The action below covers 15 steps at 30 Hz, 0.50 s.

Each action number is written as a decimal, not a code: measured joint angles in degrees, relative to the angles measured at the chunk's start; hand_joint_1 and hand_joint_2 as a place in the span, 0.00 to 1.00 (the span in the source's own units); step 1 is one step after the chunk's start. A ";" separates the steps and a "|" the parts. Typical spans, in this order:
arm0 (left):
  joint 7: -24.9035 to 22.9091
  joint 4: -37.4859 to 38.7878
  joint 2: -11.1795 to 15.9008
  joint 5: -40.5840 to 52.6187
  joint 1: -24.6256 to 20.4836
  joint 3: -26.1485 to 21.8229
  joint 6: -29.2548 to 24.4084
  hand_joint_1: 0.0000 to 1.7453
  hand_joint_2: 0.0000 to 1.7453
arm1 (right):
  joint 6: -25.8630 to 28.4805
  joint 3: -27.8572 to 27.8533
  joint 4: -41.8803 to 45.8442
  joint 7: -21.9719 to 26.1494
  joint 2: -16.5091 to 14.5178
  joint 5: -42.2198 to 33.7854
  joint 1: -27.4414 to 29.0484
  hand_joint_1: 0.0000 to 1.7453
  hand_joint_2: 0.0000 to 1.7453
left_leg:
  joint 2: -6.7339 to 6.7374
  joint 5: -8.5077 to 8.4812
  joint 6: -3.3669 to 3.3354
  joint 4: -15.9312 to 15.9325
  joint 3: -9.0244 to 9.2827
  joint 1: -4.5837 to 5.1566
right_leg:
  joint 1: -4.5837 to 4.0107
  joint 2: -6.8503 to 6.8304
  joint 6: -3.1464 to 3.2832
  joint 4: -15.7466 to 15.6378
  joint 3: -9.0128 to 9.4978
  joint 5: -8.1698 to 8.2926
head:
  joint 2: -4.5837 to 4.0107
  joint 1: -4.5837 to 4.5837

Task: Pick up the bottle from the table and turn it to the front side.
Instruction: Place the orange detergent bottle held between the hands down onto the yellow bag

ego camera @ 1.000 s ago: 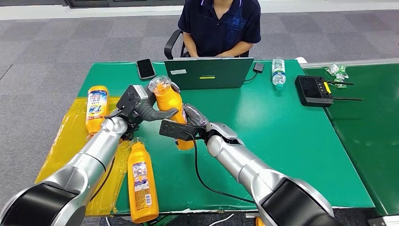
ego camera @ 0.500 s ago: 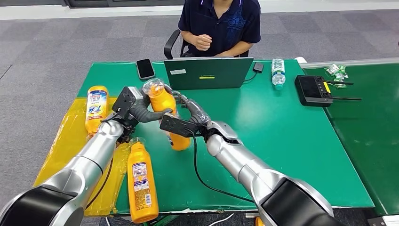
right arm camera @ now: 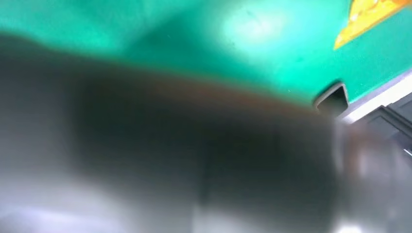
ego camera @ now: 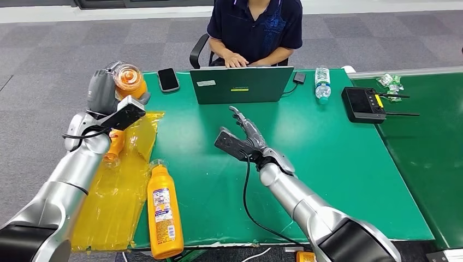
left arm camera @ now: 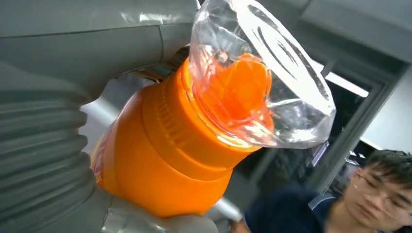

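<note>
Green table (ego camera: pixel 327 164) lay below; our left hand (ego camera: pixel 104 93) gripped the bottle (ego camera: pixel 130 82) at upper left, cap toward us for turning, while our right hand (ego camera: pixel 248 131) hovered with fingers spread, holding nothing.

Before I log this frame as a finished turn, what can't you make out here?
- Held bottle: label side hidden by the left hand, head view.
- Bottle body: cut off behind the hand's cover, left wrist view.
- Right wrist view: blurred dark mass.
- Right hand: empty.
</note>
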State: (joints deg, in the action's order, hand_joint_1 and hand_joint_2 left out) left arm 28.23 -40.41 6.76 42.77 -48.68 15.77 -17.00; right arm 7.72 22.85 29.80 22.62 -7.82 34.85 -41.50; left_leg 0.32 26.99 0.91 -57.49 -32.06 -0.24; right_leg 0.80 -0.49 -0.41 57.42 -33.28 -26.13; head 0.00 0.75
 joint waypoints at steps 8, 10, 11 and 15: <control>-5.21 -7.60 3.61 17.83 3.30 -0.72 -6.80 1.00 1.00 | 0.25 -1.73 3.80 -0.40 1.08 0.08 4.43 0.00 1.00 | 0.00 0.00 0.00 0.00 -0.02 0.00 | 0.00 -0.02 0.00 -0.01 -0.01 0.00 | 0.00 0.00; -6.35 -7.72 4.48 22.78 4.25 -0.70 -8.10 1.00 1.00 | 0.34 -2.17 4.53 -0.10 1.44 0.10 5.42 0.00 1.00 | 0.01 0.00 0.00 0.00 -0.02 0.00 | 0.01 0.00 0.00 -0.01 -0.02 0.00 | 0.00 0.01; -6.71 -7.56 4.84 24.57 4.82 -0.70 -9.01 1.00 1.00 | 0.36 -2.42 4.84 0.05 1.62 0.10 5.88 0.00 1.00 | 0.02 0.00 0.00 0.00 -0.02 0.00 | 0.01 0.01 0.00 -0.01 -0.03 0.00 | 0.00 0.00; -7.11 -6.47 5.71 26.83 6.31 -0.69 -11.02 1.00 1.00 | 0.39 -3.09 5.39 0.27 2.20 0.09 6.72 0.00 1.00 | 0.03 0.00 0.00 0.00 -0.08 0.00 | 0.00 0.00 0.01 -0.01 -0.08 0.00 | 0.00 0.01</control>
State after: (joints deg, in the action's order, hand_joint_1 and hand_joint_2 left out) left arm 21.11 -46.88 12.46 69.60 -42.37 15.08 -28.02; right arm 8.11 19.76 35.20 22.89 -5.62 34.94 -34.78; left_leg 0.35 26.99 0.91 -57.49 -32.14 -0.23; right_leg 0.80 -0.49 -0.40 57.40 -33.36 -26.13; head 0.00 0.75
